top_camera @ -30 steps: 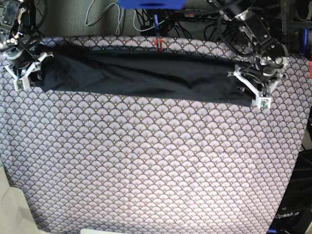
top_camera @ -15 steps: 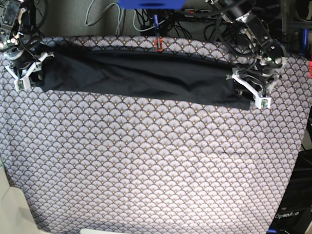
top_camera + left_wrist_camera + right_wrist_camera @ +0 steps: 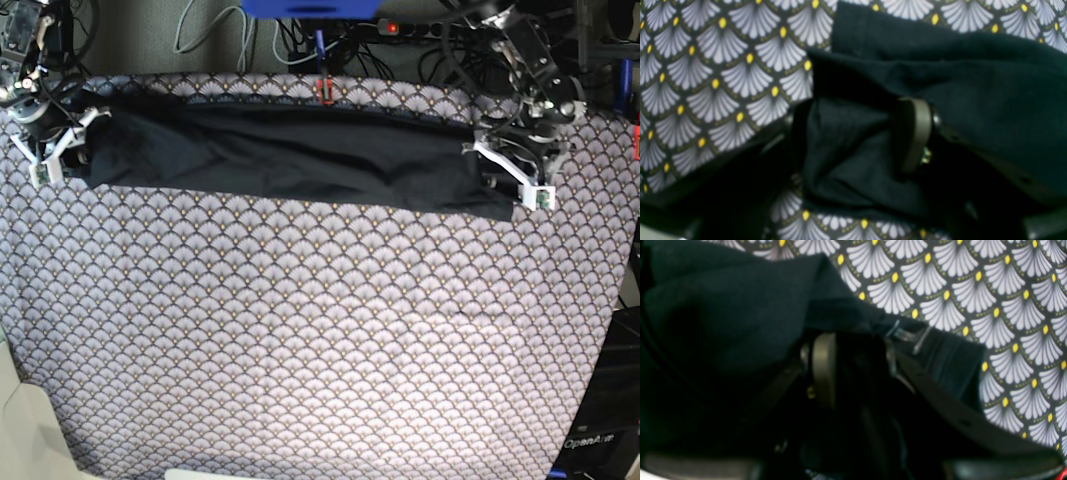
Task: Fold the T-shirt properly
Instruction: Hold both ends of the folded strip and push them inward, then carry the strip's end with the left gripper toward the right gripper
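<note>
The black T-shirt (image 3: pixel 280 155) lies as a long narrow band across the far part of the patterned cloth. At its right end in the base view sits my left gripper (image 3: pixel 505 178), part open. In the left wrist view a bunch of T-shirt (image 3: pixel 846 156) lies between the two fingers, beside the olive pad (image 3: pixel 915 133). My right gripper (image 3: pixel 62 145) is at the band's left end. In the right wrist view its jaws (image 3: pixel 860 363) stand half closed, shut on dark T-shirt (image 3: pixel 723 316) fabric next to the pad (image 3: pixel 823 366).
The grey scallop-patterned cloth (image 3: pixel 320 340) covers the whole table in front of the shirt. A red clip (image 3: pixel 325 92) holds the cloth at the back edge. Cables and a blue object (image 3: pixel 310 8) lie behind the table.
My left gripper has moved toward the back edge and slightly inward over the shirt's right end. The right gripper has stayed still.
</note>
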{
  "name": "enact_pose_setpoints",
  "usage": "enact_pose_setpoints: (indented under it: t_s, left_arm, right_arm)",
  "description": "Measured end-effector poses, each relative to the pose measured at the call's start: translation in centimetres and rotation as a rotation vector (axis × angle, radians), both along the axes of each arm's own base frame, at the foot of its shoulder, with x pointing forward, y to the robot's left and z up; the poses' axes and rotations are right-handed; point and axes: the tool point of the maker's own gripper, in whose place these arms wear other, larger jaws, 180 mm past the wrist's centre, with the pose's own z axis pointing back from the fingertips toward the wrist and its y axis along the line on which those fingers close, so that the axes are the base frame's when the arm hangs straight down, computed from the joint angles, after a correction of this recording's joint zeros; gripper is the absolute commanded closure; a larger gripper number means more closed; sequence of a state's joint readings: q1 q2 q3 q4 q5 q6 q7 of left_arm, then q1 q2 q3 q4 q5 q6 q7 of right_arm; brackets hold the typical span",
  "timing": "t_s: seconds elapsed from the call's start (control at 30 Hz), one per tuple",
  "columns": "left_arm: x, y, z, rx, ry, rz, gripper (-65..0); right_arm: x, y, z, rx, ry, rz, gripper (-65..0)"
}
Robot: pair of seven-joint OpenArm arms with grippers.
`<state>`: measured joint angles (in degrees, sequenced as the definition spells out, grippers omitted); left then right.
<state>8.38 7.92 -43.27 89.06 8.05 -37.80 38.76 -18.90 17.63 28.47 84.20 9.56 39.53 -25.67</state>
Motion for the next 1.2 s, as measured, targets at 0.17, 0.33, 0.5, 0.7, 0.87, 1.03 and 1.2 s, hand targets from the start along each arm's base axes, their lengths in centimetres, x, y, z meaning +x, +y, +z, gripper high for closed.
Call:
enact_pose_setpoints:
  t_s: [0.17, 0.33, 0.5, 0.7, 0.87, 1.03, 1.2]
  left_arm:
    - [0.2, -0.9, -0.1, 0.004, 0.017, -0.037, -30.7]
    - [0.5, -2.1, -0.2, 0.005, 0.029, -0.083, -12.3]
    - [0.5, -2.6, -0.3, 0.006, 0.029, -0.102, -6.7]
    - [0.6, -3.2, 0.1, 0.039, 0.033, -0.136, -6.5]
    - [-0.7, -4.4, 1.0, 0.117, 0.102, -0.223, 0.0]
    - [-1.4, -6.5, 3.0, 0.166, 0.106, -0.322, 0.0]
    - [0.2, -5.9, 6.0, 0.270, 0.037, -0.334, 0.0]
  right_arm:
    - [0.5, 0.0, 0.0, -0.002, 0.002, -0.001, -20.8]
    - [1.0, -0.2, -0.5, 0.042, -0.013, -0.031, -20.8]
    - [1.1, -0.4, -0.7, 0.056, -0.024, -0.040, -20.8]
    - [1.1, -0.4, -0.7, 0.056, -0.024, -0.040, -20.8]
    - [1.2, -0.4, -0.7, 0.055, -0.024, -0.040, -20.8]
    - [1.2, -0.4, -0.7, 0.056, -0.025, -0.040, -20.8]
    - [1.2, -0.4, -0.7, 0.056, -0.024, -0.040, -20.7]
